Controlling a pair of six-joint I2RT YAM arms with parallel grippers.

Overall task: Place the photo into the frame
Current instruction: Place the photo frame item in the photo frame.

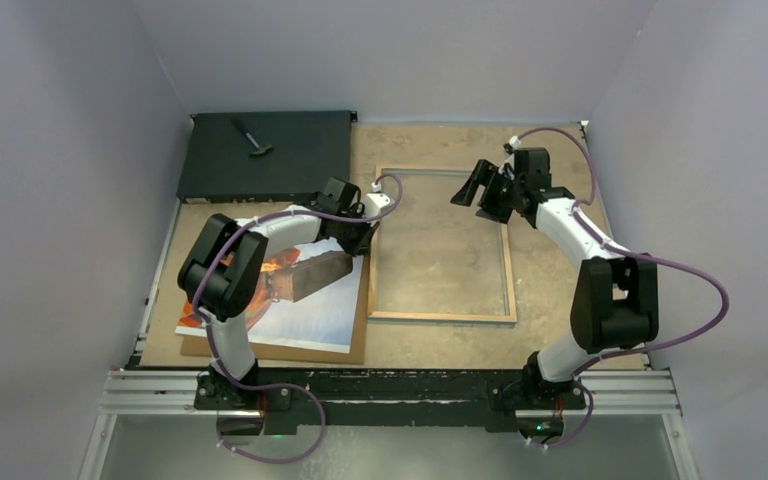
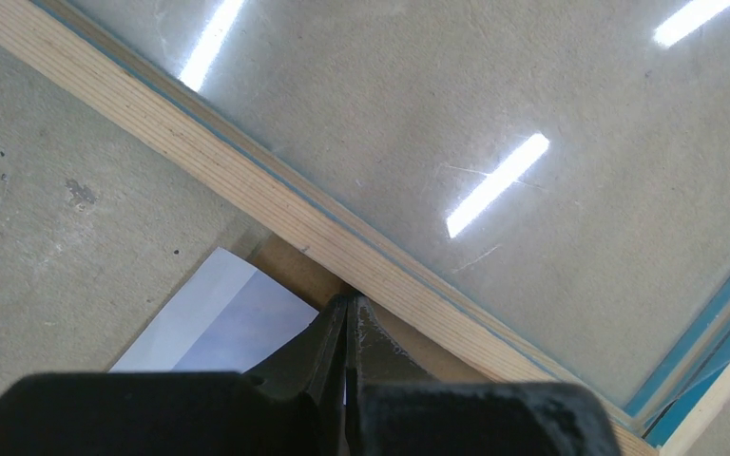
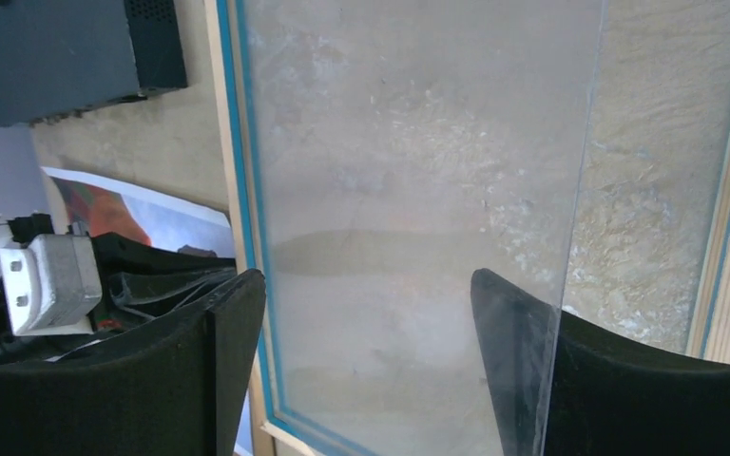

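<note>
Lilac-grey walls close in on three sides of a brown fibreboard bench (image 1: 550, 300), where two white-and-black arms reach in from the near edge. At the centre lies the frame (image 1: 440, 316), flat on the bench with its bare light-wood side up and a thin line of blue along the inner lip. A clear pane (image 3: 418, 190) sits tilted over its opening, catching strip-light glare in the left wrist view. One edge of the pane runs as a faint line across the opening in the right wrist view.

The photo (image 1: 310, 315), showing orange-red balloon, dark basket and pale sky, lies face up to the left of the frame on a brown backing panel (image 1: 280, 351), outside the frame. The left arm crosses over much of it. The left tool (image 2: 347, 306) is fully closed, its two fingers pressed together. Its tip sits low over the backing panel, just beside the frame's left rail and at the photo's pale corner. Whether it pinches any paper cannot be told.

The right tool (image 3: 371, 294) is spread wide and grips nothing. It hangs above the far part of the frame, with one finger toward the left rail and the other near the pane's visible edge.

A flat black box (image 1: 265, 155) lies at the far left corner of the bench, with a small dark object (image 1: 252, 138) resting on its lid.
</note>
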